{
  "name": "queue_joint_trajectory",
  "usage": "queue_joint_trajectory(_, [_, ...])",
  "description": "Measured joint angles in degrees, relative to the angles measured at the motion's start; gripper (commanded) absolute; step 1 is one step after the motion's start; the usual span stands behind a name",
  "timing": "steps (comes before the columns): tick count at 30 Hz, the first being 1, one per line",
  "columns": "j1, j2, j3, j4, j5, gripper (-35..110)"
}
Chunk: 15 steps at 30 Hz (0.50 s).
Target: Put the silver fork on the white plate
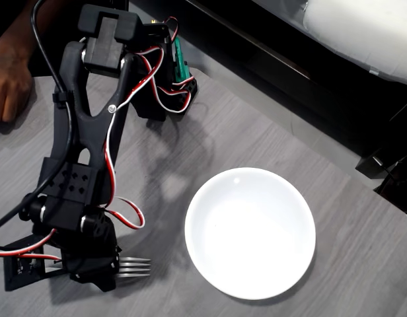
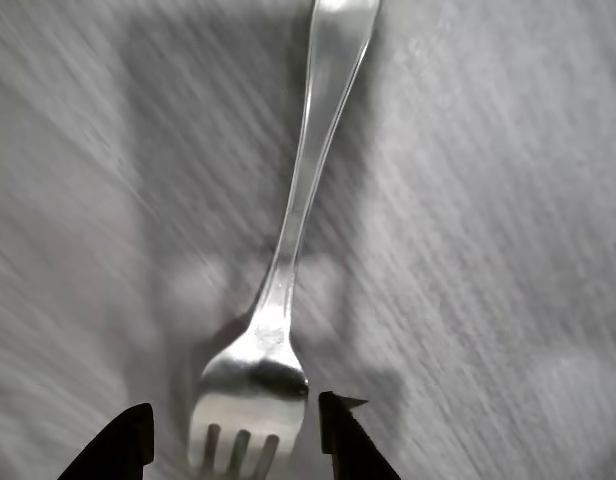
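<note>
In the wrist view the gripper point(image 2: 233, 440) has its fingers apart, one on each side of the fork point(image 2: 288, 250) near the tines; whether they touch the metal is hard to tell through the blur. The fork lies on the grey table point(image 1: 269, 139). Overhead, its tines point(image 1: 134, 267) stick out from under the gripper, left of the plate point(image 1: 250, 232) and apart from it.

The black arm point(image 1: 91, 145) reaches from its base at twelve o'clock down toward seven o'clock in the overhead view, wrist folded low over the table. In the wrist view the gripper point(image 2: 236, 440) sits at six o'clock, jaws apart, black fingertips point(image 2: 123, 440) straddling the fork's head. Whether they touch it is unclear.
</note>
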Motion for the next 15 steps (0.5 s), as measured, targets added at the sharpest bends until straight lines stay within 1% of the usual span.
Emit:
queue_joint_trajectory(4, [-0.35,-1.23,0.00,-0.70,0.00,19])
queue_joint_trajectory(5, [-0.26,-1.41,-0.09,-0.97,0.00,17])
queue_joint_trajectory(8, [0.00,-1.49,-0.09,-1.05,0.00,2])
queue_joint_trajectory(9, [0.00,-1.49,-0.09,-1.05,0.00,0])
queue_joint_trajectory(15, [-0.79,-1.49,-0.09,-1.23,-0.26,0])
